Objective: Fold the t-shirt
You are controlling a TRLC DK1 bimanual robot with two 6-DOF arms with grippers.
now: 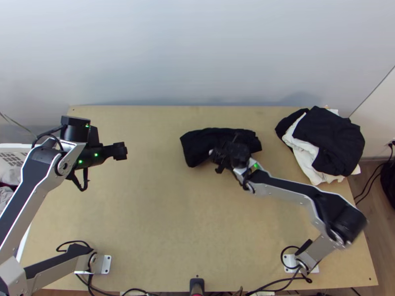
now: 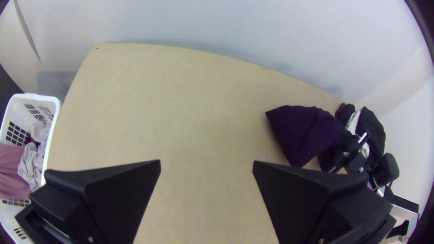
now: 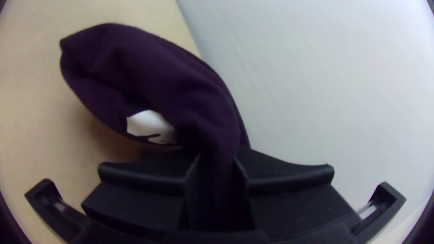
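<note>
The shirt [image 1: 198, 144] lies beyond the middle of the surface [image 1: 163, 212], gathered into a dark, compact bundle. Taking 12 o'clock as the far edge in the top view, its long axis runs roughly from 9 to 3, with the 9 o'clock end broader and one corner dropping toward 7. I cannot count its layers.

The right pincer [image 3: 218, 159] is on it, clamped on a narrow gather of cloth, the rest arching out past the fingers. Its arm comes in from about 4 o'clock, crossing the bundle's near side, so most of the loose cloth lies on the pincer's 9 o'clock side. That looks like the relation to mind: a pull toward 3 would probably trail the broad end behind, while a push toward 9 could crumple it.

The left pincer [image 2: 206, 163] is much the farther one, well off at 9 o'clock from the shirt, fingers wide apart with nothing between them. From there the shirt lies at 3, its broad end nearest, the likelier part to take if a second grip is wanted.

Farther out, the pile [image 1: 330, 140] sits at 3 o'clock from the shirt, and the basket [image 2: 53, 118] beyond the left pincer, toward 9.
</note>
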